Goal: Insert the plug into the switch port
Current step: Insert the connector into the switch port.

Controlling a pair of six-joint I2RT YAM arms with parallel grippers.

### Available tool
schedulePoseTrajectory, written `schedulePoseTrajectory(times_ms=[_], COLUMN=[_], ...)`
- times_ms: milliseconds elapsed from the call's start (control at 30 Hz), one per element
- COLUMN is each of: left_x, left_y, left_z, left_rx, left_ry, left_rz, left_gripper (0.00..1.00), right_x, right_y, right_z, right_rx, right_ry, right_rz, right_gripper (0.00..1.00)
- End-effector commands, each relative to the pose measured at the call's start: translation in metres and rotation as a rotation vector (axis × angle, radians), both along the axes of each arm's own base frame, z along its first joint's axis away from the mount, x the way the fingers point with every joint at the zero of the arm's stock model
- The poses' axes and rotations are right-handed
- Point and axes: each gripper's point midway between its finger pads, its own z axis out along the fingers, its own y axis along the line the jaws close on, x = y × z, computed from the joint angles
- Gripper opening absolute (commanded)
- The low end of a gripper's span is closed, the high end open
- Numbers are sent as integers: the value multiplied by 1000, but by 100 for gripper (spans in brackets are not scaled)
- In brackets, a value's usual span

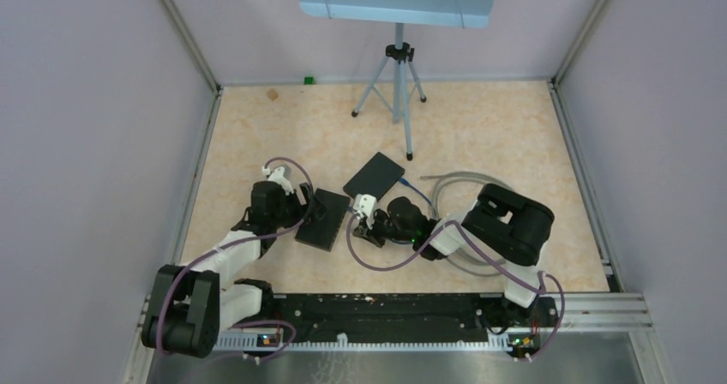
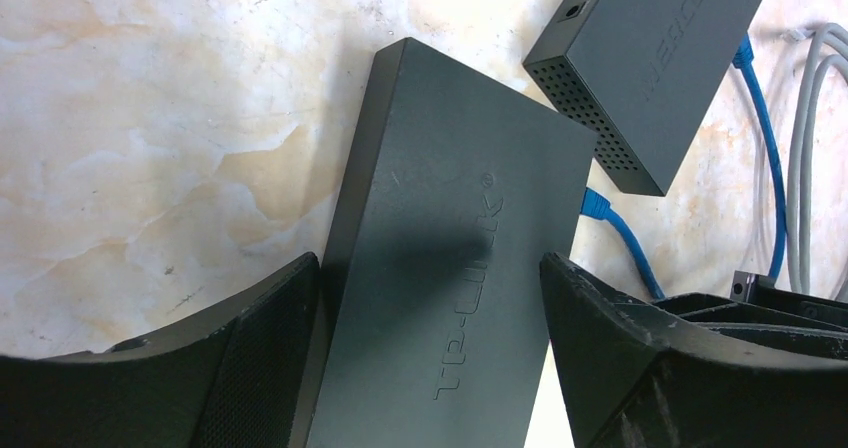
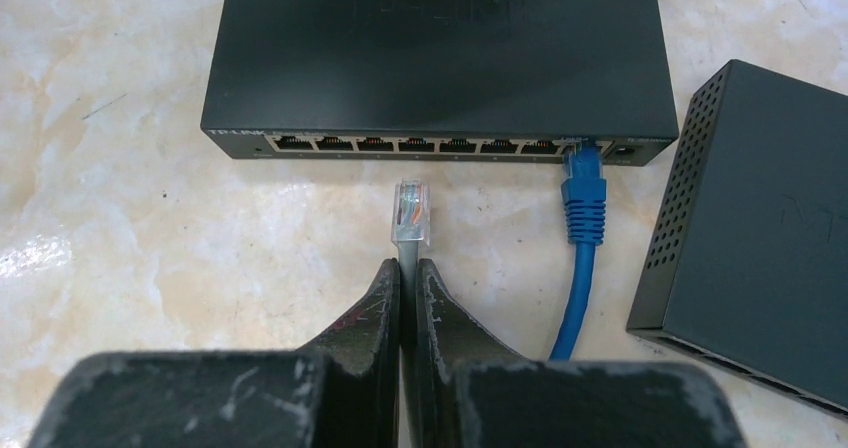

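Over to the right wrist view: the right gripper (image 3: 408, 268) has its two scuffed black fingers pressed tight together, pinching a thin grey cable (image 3: 408, 298) just behind its plug (image 3: 410, 211). The plug is a small clear plastic block with coloured wires showing inside. It sticks out at twelve o'clock from the fingertips, hanging just above the table (image 3: 150, 218), a glossy cream surface with a marbled pattern.

Dead ahead at twelve o'clock lies the switch (image 3: 440, 58), a flat matte-black rectangular box with its row of ports (image 3: 416, 144) facing the plug. The plug is near that row but clearly apart from it, roughly in line with the middle ports and not inserted. At one o'clock a blue cable (image 3: 583, 198) with a ribbed boot is seated in a port near the row's right end. At three o'clock sits a second dark box (image 3: 770, 238) with a perforated side wall.

Now the left wrist view: the left gripper (image 2: 428, 260) stands spread wide, one textured black finger on each long side of the switch (image 2: 450, 268). A sliver of table shows between the box and the right-hand finger, so it is straddling the box, not clamping it.

From above, the left gripper (image 1: 302, 208) sits at nine o'clock of the switch (image 1: 322, 219) and the right gripper (image 1: 364, 221) at three. A tripod (image 1: 394, 84) stands at twelve o'clock, well apart.
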Motion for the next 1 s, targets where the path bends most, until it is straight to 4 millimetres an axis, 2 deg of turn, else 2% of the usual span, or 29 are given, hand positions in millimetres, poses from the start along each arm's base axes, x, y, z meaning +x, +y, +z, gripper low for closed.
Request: schedulePoseTrajectory(times_ms=[0, 567, 967], left_x=[3, -4, -4], left_y=[-9, 2, 3], left_z=[7, -8, -11], left_rx=[-38, 2, 9], left_ry=[-7, 91, 110], left_rz=[-41, 24, 25], left_gripper=[84, 75, 75], right_x=[1, 2, 0], right_y=[18, 22, 25], right_z=[13, 13, 21], right_rx=[73, 96, 128], right_ry=[-9, -2, 1], right_rz=[6, 6, 14], right_gripper=[0, 0, 0])
